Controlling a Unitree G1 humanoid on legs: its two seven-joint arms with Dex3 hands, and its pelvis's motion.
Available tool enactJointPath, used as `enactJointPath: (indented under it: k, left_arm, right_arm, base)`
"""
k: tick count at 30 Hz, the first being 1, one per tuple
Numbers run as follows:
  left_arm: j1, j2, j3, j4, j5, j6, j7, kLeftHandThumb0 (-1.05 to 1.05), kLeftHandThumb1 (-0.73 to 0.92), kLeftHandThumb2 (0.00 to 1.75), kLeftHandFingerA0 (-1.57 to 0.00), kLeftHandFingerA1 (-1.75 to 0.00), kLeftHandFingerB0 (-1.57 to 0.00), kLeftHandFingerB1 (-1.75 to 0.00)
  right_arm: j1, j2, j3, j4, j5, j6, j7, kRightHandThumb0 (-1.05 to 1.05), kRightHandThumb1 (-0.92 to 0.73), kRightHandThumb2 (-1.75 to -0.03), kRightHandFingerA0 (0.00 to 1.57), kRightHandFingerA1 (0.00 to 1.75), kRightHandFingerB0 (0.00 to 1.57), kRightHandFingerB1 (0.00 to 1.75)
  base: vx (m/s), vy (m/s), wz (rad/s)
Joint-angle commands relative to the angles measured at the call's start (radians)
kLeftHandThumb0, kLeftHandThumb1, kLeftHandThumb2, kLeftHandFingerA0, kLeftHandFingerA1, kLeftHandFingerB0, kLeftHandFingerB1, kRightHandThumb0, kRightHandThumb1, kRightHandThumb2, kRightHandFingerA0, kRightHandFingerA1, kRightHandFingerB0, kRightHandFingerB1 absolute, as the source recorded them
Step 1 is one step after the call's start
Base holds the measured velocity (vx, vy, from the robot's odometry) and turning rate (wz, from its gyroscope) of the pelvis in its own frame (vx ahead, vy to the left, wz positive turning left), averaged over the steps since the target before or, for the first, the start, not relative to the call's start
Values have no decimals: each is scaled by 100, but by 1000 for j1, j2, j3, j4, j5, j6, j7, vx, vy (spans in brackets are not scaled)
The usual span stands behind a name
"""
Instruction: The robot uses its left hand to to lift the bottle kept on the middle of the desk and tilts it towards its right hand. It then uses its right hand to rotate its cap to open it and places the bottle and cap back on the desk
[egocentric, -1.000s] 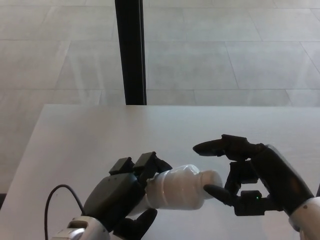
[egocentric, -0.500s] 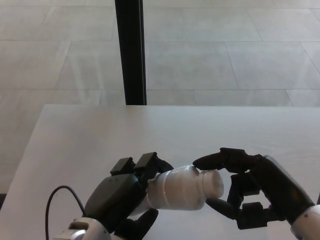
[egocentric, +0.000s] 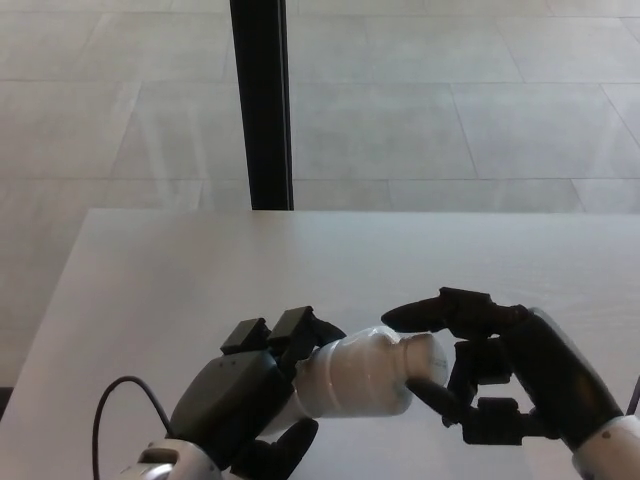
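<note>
You see the left hand (egocentric: 245, 395) clamped on the white bottle (egocentric: 355, 375) — tilted rightward above the desk (egocentric: 180, 270); right hand (egocentric: 480, 365) fingers close around its cap (egocentric: 425, 358).

I see soft, even daylight, no hard shadows. Floor (egocentric: 450, 90) tiles carry a pale sheen and a faint streak of reflection right of the black post (egocentric: 262, 100). Desk (egocentric: 180, 270) reads flat and a bit washed out. White bottle (egocentric: 355, 378) is dull greyish, ridges and neck still visible. Both hands are dark, little detail in the blacks. Focus is soft overall and the picture is low-res.
</note>
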Motion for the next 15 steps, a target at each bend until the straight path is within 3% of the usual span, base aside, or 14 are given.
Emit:
enactJointPath:
  k: [1,7,8,15]
  left_arm:
    - [10,3,2,0,7,-20,3,21,70,140,-130,-135,-124,-129]
    - [6,-5,7,-10,-2,0,-11,20,73,142,-133,-138,-125,-130]
    - [3,-3,6,-4,4,-13,-1,19,69,138,-126,-132,-121,-126]
    - [-6,-2,6,12,7,-36,16,19,71,141,-132,-136,-125,-130]
  right_arm:
    - [16,24,-31,28,-26,-94,-78,-29,-68,-81,96,154,70,88]
    - [23,25,-35,42,-67,-113,-100,-27,-66,-90,87,157,79,102]
    - [25,23,-37,50,-65,-126,-99,-29,-65,-90,86,157,81,104]
    - [37,22,-43,81,-50,-171,-87,-29,-65,-87,88,156,84,104]
  base:
    - [0,0,0]
    - [0,0,0]
    - [0,0,0]
    - [0,0,0]
